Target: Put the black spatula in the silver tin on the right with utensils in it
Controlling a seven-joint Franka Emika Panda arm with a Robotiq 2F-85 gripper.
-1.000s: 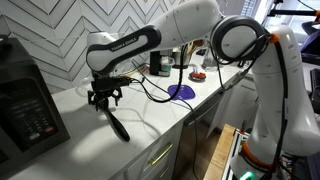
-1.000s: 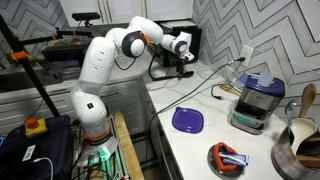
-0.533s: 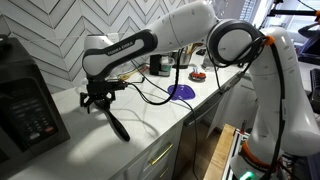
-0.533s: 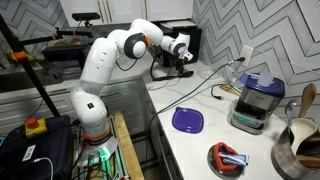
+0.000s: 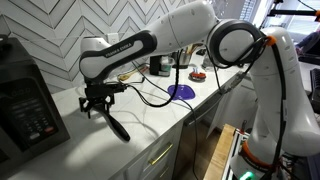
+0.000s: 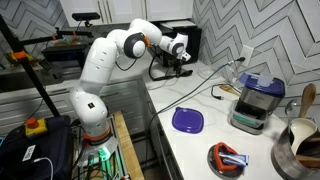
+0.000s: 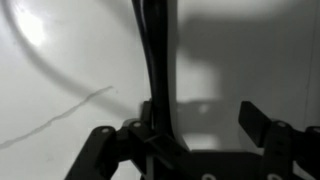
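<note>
The black spatula (image 5: pixel 118 128) lies on the white counter, its long handle pointing towards the gripper. My gripper (image 5: pixel 96 106) hangs just over the handle's far end, next to the dark microwave. In the wrist view the gripper (image 7: pixel 200 125) is open. The spatula handle (image 7: pixel 155 70) runs straight up the picture, close against the left finger. The right finger (image 7: pixel 256 124) stands well clear of it. The silver tin with utensils (image 6: pixel 298 148) stands at the far end of the counter. In that exterior view the gripper (image 6: pixel 178 58) is far from the tin.
A flat purple lid lies mid-counter and also shows in the other exterior view (image 5: pixel 180 92). A grey appliance (image 6: pixel 255 102) and a red object (image 6: pixel 228 158) stand near the tin. A black cable (image 5: pixel 150 97) crosses the counter. The microwave (image 5: pixel 25 108) stands beside the gripper.
The gripper has shifted a little left and down along the spatula handle, towards the microwave. The spatula has not moved and the jaws remain open.
</note>
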